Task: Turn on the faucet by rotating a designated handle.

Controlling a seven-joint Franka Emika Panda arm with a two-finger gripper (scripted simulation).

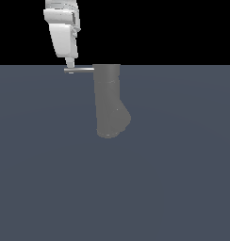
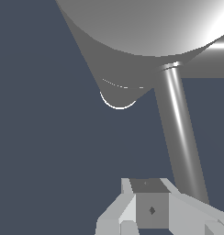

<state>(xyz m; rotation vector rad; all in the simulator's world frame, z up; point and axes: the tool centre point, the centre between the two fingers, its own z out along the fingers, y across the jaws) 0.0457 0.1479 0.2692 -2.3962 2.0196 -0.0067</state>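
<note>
Flat slate-blue ground (image 1: 173,188) fills the lower part of the exterior view, with plain black above it. On that ground stands the faucet (image 1: 107,101), a matte grey column that bulges toward the exterior view's right at its rounded lower end. From the column's top, the handle (image 1: 80,69) sticks out sideways toward the exterior view's left as a thin, pale rod, much slimmer than the body.

My gripper (image 1: 70,64) comes down from the upper part of that view, white and glossy, tilted slightly. Its tip sits right at the outer end of the handle, touching it or just above it; I cannot tell which.

From my wrist view, the faucet (image 2: 141,27) looms large and close, and the handle (image 2: 180,137) runs as a shiny rod from the body down toward my gripper (image 2: 150,206). The rod passes just beside one grey fingertip (image 2: 152,209). Whether my fingers are spread or closed I cannot tell, since only part of them shows in either view.
</note>
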